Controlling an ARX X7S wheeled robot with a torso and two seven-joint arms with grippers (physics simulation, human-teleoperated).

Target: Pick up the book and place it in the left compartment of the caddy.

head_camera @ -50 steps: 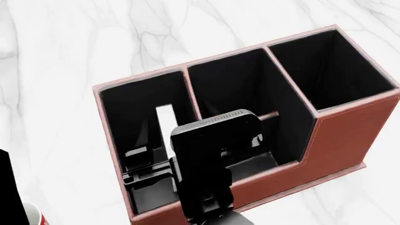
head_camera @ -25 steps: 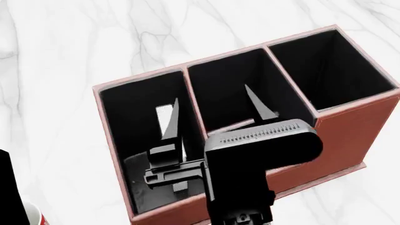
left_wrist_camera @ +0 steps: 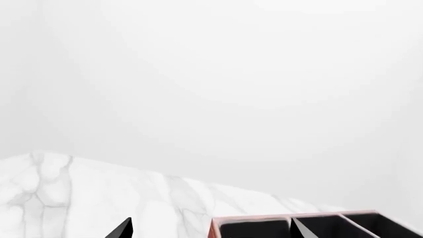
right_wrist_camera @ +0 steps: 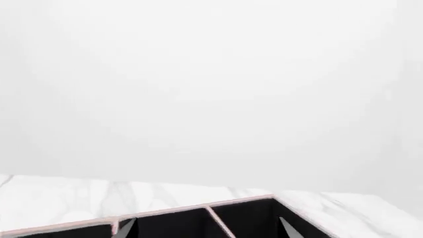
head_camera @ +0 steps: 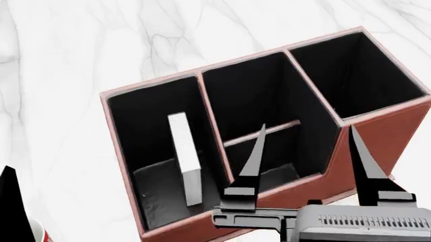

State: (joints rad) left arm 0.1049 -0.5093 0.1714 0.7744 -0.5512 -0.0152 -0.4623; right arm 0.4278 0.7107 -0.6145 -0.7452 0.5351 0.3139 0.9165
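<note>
The reddish-brown caddy (head_camera: 380, 133) lies across the middle of the head view. The book (head_camera: 183, 151) stands on edge in the left compartment (head_camera: 151, 194), white page edges up, with nothing gripping it. My right gripper (head_camera: 306, 130) hangs open above the caddy's near wall, in front of the two small bays, and holds nothing. Only one black finger of my left gripper (head_camera: 8, 196) shows at the head view's left edge. In the left wrist view the left gripper (left_wrist_camera: 211, 230) is open, with the caddy (left_wrist_camera: 264, 217) beyond. In the right wrist view the right gripper (right_wrist_camera: 206, 229) is open above the caddy (right_wrist_camera: 198, 207).
A red-and-white mug (head_camera: 37, 234) peeks in at the bottom left corner, beside the left finger. The caddy rests on a white marble table (head_camera: 81, 60). The tall square bay (head_camera: 357, 73) is at the caddy's right end.
My right gripper has let go of the book, opened, and drawn back out of the left compartment toward the near right. The book stays standing in the compartment.
</note>
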